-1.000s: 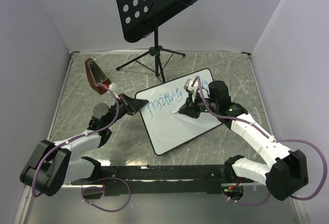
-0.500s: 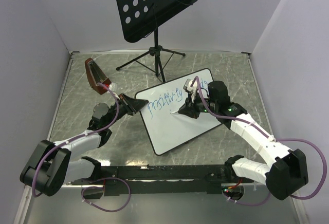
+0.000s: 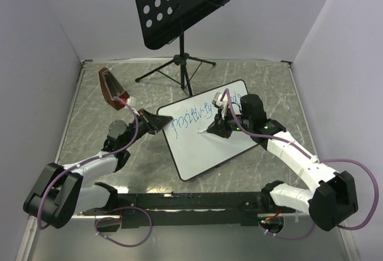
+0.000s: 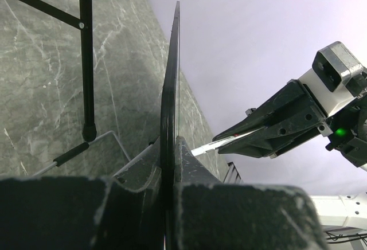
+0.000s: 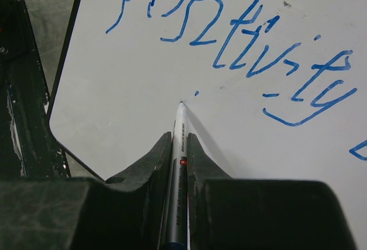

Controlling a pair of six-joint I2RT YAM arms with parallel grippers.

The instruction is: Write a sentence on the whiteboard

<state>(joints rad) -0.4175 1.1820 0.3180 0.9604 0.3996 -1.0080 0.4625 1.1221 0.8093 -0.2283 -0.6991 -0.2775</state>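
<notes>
The whiteboard lies tilted on the marble table, its thin black rim edge-on in the left wrist view. My left gripper is shut on the board's left corner. The sentence is blue handwriting along the top, and the word "Positivity" is readable, with a further blue stroke at the right edge. My right gripper is shut on a grey marker. The marker's tip rests on bare white board just below that word, beside a small blue dot.
A black perforated music stand on tripod legs stands behind the board. A reddish-brown object lies at the back left. Grey walls close in the table on three sides. A black rail joins the arm bases.
My right gripper has stayed in place with the marker, its tip still under the first line. The left gripper and the board have not moved.
</notes>
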